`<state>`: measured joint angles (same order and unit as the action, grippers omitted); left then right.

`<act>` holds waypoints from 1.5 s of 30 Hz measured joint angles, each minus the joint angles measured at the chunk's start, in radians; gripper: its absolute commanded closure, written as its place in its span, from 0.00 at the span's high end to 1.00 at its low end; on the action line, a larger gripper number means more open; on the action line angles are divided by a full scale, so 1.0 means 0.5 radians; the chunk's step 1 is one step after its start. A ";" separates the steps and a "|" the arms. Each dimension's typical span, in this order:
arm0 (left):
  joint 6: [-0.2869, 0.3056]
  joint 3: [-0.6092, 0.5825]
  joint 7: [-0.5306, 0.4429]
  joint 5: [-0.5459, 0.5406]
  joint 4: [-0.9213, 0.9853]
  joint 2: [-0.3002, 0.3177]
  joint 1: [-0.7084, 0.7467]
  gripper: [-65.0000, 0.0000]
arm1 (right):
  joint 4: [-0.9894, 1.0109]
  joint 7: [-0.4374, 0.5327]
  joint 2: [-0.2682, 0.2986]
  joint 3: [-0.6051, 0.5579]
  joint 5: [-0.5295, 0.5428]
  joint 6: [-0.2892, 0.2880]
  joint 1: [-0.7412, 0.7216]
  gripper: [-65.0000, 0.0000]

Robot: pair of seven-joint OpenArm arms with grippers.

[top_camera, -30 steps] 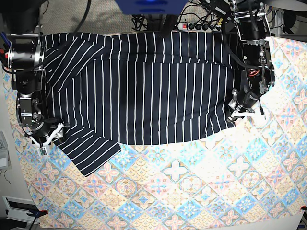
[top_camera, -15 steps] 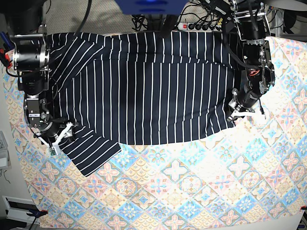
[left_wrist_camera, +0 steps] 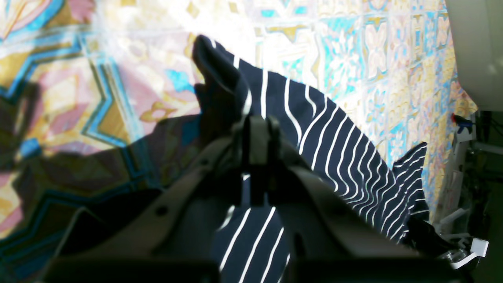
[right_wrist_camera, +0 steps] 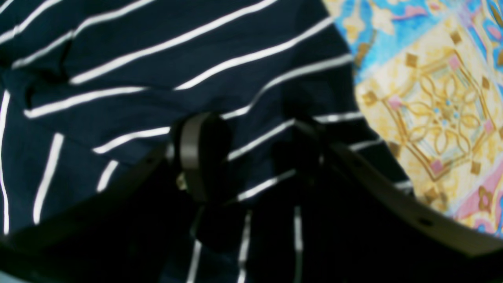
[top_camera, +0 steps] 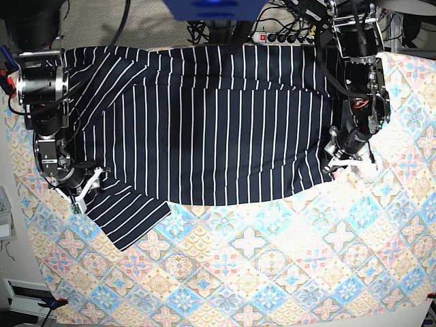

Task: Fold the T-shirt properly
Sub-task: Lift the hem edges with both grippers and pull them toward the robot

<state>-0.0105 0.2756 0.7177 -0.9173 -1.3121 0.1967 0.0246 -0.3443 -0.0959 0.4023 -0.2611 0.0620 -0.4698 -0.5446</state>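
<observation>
Base view shows a pastel tile-patterned tablecloth [top_camera: 272, 272] covering the table, with cables and a power strip [top_camera: 283, 35] beyond its far edge. Across the cloth's far half lies the T-shirt [top_camera: 211, 129], long axis left to right, sleeves at the left. Left gripper [top_camera: 349, 161] pinches its hem corner; right gripper [top_camera: 87, 187] straddles a sleeve, jaws spread.

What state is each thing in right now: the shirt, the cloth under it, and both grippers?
T-shirt: spread across the table, one sleeve splayed toward the near edge, not yet folded.
Left gripper: shut on the T-shirt's hem corner.
Right gripper: jaws apart, straddling the sleeve fabric, no grip visible.
Tablecloth: lying flat under the shirt.
</observation>
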 measured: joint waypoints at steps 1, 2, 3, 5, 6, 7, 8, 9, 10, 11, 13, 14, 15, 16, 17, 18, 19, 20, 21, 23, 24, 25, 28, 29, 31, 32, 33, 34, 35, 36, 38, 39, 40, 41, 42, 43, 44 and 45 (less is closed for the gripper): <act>-0.001 0.000 0.001 0.001 0.000 0.000 0.002 0.00 | -0.002 0.006 0.000 -0.034 0.002 0.000 -0.003 0.35; -0.001 0.000 0.002 0.001 0.000 -0.001 0.003 0.00 | -0.002 0.006 0.000 -0.059 0.003 0.000 -0.009 0.30; 0.000 -0.001 0.002 0.001 0.000 -0.001 0.005 0.00 | -0.003 0.006 0.000 -0.070 0.003 -0.001 -0.009 0.25; 0.000 0.000 0.000 0.001 0.000 -0.001 0.004 0.00 | -0.003 0.012 -0.001 -0.071 0.003 -0.010 -0.008 0.18; -0.001 0.000 0.001 0.001 0.000 0.000 0.005 0.00 | -0.003 0.013 -0.001 -0.070 0.004 -0.011 -0.008 0.15; -0.001 0.000 0.001 0.001 0.000 0.000 0.005 0.00 | -0.004 0.012 -0.002 -0.070 0.003 -0.016 -0.008 0.12; -0.001 0.000 0.001 0.001 0.000 -0.001 0.005 0.00 | -0.011 0.011 -0.002 -0.070 0.002 -0.015 -0.007 0.09; -0.001 0.000 0.001 0.001 0.000 -0.001 0.005 0.00 | -0.014 0.007 -0.002 -0.070 0.002 -0.015 -0.007 0.06; -0.001 -0.001 0.001 0.000 0.000 -0.001 0.005 0.00 | -0.014 0.005 -0.002 -0.070 0.002 -0.015 -0.007 0.04; 0.000 0.000 0.001 0.000 0.000 -0.001 0.005 0.00 | -0.018 0.006 -0.002 -0.070 0.002 -0.015 -0.007 0.03; 0.000 0.000 0.001 0.000 0.000 -0.001 0.005 0.00 | -0.033 -0.002 0.000 -0.070 0.001 -0.008 -0.002 0.01; -0.001 0.000 0.001 0.001 0.000 -0.001 0.005 0.00 | -0.066 -0.021 0.002 -0.069 -0.011 -0.008 0.006 0.01; -0.001 0.000 0.001 0.002 0.000 -0.001 0.006 0.00 | -0.103 -0.025 0.005 -0.069 -0.011 -0.008 0.027 0.01; 0.000 0.000 0.004 0.001 0.000 -0.001 0.006 0.00 | -0.152 -0.030 0.011 -0.052 -0.002 -0.007 0.065 0.01; -0.001 0.000 0.005 0.002 0.000 -0.002 0.004 0.00 | -0.215 -0.036 0.022 -0.021 0.022 -0.008 0.114 0.01; 0.000 -0.002 0.007 0.002 0.000 -0.002 0.003 0.00 | -0.288 -0.062 0.040 0.024 0.047 -0.017 0.166 0.01; -0.001 -0.001 0.004 0.002 0.000 -0.001 0.003 0.00 | -0.362 -0.114 0.061 0.075 0.056 -0.027 0.220 0.01; -0.001 0.001 0.000 0.002 -0.001 0.000 0.003 0.00 | -0.443 -0.196 0.082 0.126 0.069 -0.038 0.267 0.01; -0.002 0.002 0.004 0.001 0.000 -0.001 0.004 0.00 | -0.529 -0.269 0.098 0.184 0.064 -0.080 0.309 0.01; 0.001 0.000 0.005 0.002 0.000 -0.002 0.003 0.00 | -0.671 -0.336 0.103 0.311 0.056 -0.160 0.380 0.01; 0.003 -0.001 0.006 0.001 0.000 -0.002 0.002 0.00 | -0.727 -0.359 0.094 0.381 0.057 -0.201 0.410 0.01; 0.008 -0.001 0.008 0.000 0.000 -0.001 0.002 0.00 | -0.783 -0.395 0.085 0.450 0.062 -0.223 0.443 0.01; 0.001 0.000 0.000 0.002 0.000 0.000 0.002 0.00 | -0.909 -0.447 0.082 0.545 0.061 -0.240 0.535 0.01; 0.004 0.000 0.002 0.001 0.000 0.000 0.002 0.00 | -0.946 -0.460 0.088 0.546 0.060 -0.241 0.562 0.01; 0.006 -0.001 0.006 0.001 0.000 -0.002 0.002 0.00 | -1.008 -0.475 0.094 0.547 0.056 -0.242 0.617 0.01; 0.007 -0.001 0.008 0.001 0.000 -0.002 0.002 0.00 | -1.034 -0.478 0.092 0.547 0.055 -0.241 0.639 0.01; 0.005 0.000 0.007 0.001 0.000 -0.002 0.001 0.00 | -1.055 -0.476 0.092 0.546 0.055 -0.242 0.660 0.01; 0.007 0.000 0.007 0.001 0.000 -0.002 -0.004 0.00 | -1.073 -0.477 0.089 0.547 0.056 -0.242 0.675 0.01; 0.002 0.000 0.007 0.002 0.000 0.000 -0.010 0.00 | -1.093 -0.478 0.086 0.546 0.054 -0.242 0.688 0.01; 0.002 0.000 0.005 0.002 0.000 0.000 -0.012 0.00 | -1.109 -0.477 0.084 0.545 0.055 -0.242 0.697 0.01; 0.001 -0.001 0.009 0.002 0.000 -0.003 -0.028 0.00 | -1.122 -0.477 0.084 0.545 0.056 -0.242 0.701 0.01; 0.002 -0.002 0.008 0.008 0.008 -0.005 -0.043 0.00 | -1.123 -0.476 0.087 0.545 0.056 -0.242 0.700 0.01; -0.002 -0.002 0.011 0.009 0.008 -0.005 -0.056 0.00 | -1.128 -0.477 0.089 0.545 0.056 -0.242 0.701 0.01; 0.002 -0.002 0.009 0.008 0.008 -0.005 -0.064 0.00 | -1.131 -0.477 0.089 0.545 0.056 -0.242 0.701 0.01; 0.009 -0.004 0.008 0.006 0.008 -0.005 -0.068 0.00 | -1.131 -0.477 0.089 0.545 0.056 -0.242 0.701 0.01; 0.007 -0.005 0.008 0.003 0.002 -0.005 -0.066 0.00 | -1.131 -0.476 0.088 0.545 0.056 -0.242 0.701 0.01; 0.007 -0.007 0.010 0.001 -0.004 -0.005 -0.059 0.00 | -1.131 -0.476 0.089 0.545 0.056 -0.243 0.700 0.01; 0.003 -0.007 0.014 0.002 -0.023 -0.005 -0.046 0.00 | -1.131 -0.476 0.089 0.545 0.056 -0.242 0.701 0.01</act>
<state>-0.0090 0.2722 0.7250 -0.9161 -1.3235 0.1940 0.0017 -0.9100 -0.3340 0.4465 0.0113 0.0902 -0.5907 -0.1940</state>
